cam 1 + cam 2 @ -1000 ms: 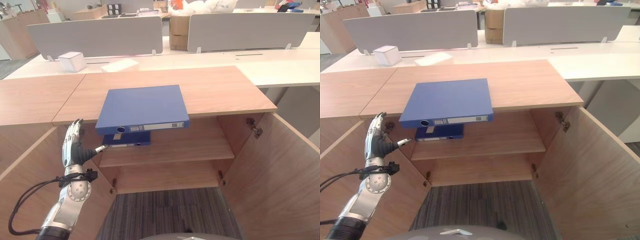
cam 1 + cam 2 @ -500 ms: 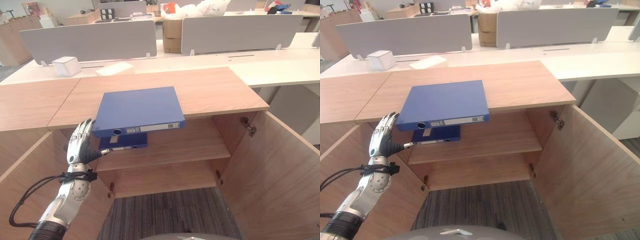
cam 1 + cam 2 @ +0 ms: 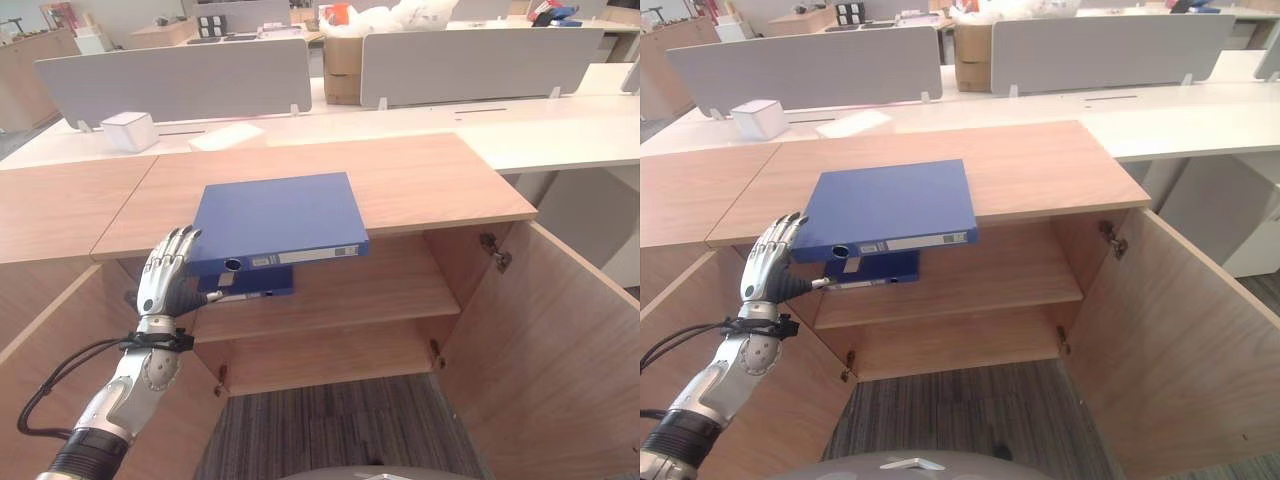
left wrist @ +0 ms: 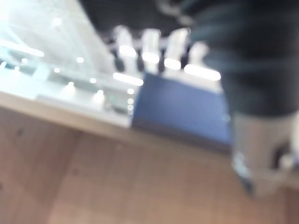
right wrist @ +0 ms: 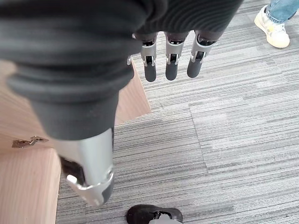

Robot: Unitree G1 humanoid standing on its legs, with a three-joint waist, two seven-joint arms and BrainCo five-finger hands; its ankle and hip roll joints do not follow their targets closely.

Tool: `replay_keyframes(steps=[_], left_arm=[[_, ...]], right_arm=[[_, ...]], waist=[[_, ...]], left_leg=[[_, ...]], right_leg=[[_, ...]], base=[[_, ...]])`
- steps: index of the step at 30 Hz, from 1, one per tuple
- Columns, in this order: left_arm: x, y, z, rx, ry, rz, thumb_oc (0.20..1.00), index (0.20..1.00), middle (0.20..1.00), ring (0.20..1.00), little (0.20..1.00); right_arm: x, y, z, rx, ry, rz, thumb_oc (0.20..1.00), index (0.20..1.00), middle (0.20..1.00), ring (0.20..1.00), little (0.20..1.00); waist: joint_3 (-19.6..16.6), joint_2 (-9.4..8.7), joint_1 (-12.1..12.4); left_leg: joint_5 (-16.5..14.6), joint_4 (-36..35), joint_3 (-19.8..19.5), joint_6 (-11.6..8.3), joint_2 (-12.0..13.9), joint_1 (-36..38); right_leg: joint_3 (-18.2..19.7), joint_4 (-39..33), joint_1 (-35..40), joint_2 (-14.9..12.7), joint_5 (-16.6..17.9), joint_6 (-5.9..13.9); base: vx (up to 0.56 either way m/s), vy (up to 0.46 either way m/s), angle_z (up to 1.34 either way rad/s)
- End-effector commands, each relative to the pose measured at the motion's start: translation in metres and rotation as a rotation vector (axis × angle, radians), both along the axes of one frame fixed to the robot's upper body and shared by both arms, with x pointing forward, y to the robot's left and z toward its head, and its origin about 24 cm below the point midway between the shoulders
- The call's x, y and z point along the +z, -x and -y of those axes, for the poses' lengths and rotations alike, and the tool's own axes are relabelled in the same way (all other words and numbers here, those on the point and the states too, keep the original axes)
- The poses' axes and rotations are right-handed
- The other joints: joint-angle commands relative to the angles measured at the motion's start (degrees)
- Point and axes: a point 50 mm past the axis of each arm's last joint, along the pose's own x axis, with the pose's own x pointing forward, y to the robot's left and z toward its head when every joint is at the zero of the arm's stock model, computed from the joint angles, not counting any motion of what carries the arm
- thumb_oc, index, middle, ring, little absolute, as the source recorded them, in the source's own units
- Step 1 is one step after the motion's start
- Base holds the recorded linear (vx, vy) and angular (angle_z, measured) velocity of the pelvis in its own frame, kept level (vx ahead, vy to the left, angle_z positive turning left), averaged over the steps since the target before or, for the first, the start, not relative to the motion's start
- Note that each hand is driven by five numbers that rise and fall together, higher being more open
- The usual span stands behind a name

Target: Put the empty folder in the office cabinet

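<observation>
A blue folder (image 3: 275,218) lies flat on the wooden cabinet top (image 3: 420,180), its spine hanging slightly over the front edge. A second blue folder (image 3: 248,282) lies on the upper shelf (image 3: 350,295) just beneath it. My left hand (image 3: 165,278) is raised in front of the cabinet with straight fingers. Its fingertips are level with the top folder's left front corner, and I cannot tell whether they touch it. The left wrist view shows the blue folder (image 4: 182,109) just past the fingers. My right hand (image 5: 170,56) hangs open over the carpet.
Both cabinet doors stand open, the right door (image 3: 560,340) and the left door (image 3: 50,370), beside my arm. A lower shelf (image 3: 330,355) sits under the upper one. A white box (image 3: 130,130) and grey screens (image 3: 175,75) stand on the desks behind. A person's shoe (image 5: 273,27) is on the carpet.
My left hand has moved slightly right, closer to the top folder's left front corner. The folders have not moved.
</observation>
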Motion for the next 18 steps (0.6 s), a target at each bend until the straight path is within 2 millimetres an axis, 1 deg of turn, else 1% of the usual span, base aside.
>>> replay_keyframes(steps=[1, 8, 18], left_arm=[[0.033, -0.020, -0.006, -0.028, -0.104, 0.130, 1.000, 1.000, 1.000, 1.000, 1.000], [0.038, -0.024, -0.002, -0.066, -0.132, 0.129, 1.000, 1.000, 1.000, 1.000, 1.000], [0.034, -0.026, 0.005, -0.111, -0.158, 0.091, 1.000, 1.000, 1.000, 1.000, 1.000]], right_arm=[[0.002, -0.012, 0.006, 0.020, 0.045, 0.010, 1.000, 1.000, 1.000, 1.000, 1.000], [0.002, -0.009, 0.005, 0.021, 0.038, 0.004, 1.000, 1.000, 1.000, 1.000, 1.000], [0.002, -0.008, 0.006, 0.018, 0.040, 0.005, 1.000, 1.000, 1.000, 1.000, 1.000]], waist=[[-0.3, -0.34, -1.8], [-0.4, -0.32, -2.2], [-0.2, -0.14, -2.7]], left_leg=[[-2.5, 0.1, -0.8, -3.83, 1.2, -1.8], [-2.6, 0.1, -0.3, -3.86, 1.3, -1.7], [-2.8, 0.1, 0.0, -3.90, 1.4, -1.6]], right_leg=[[2.5, 0.3, 7.7, -2.9, -7.8, 5.16], [2.8, 0.3, 7.5, -2.8, -7.8, 5.27], [3.0, 0.3, 7.4, -2.6, -7.8, 5.27]], base=[[0.00, 0.000, 0.00], [0.00, -0.004, -0.02], [0.00, -0.002, -0.01]])
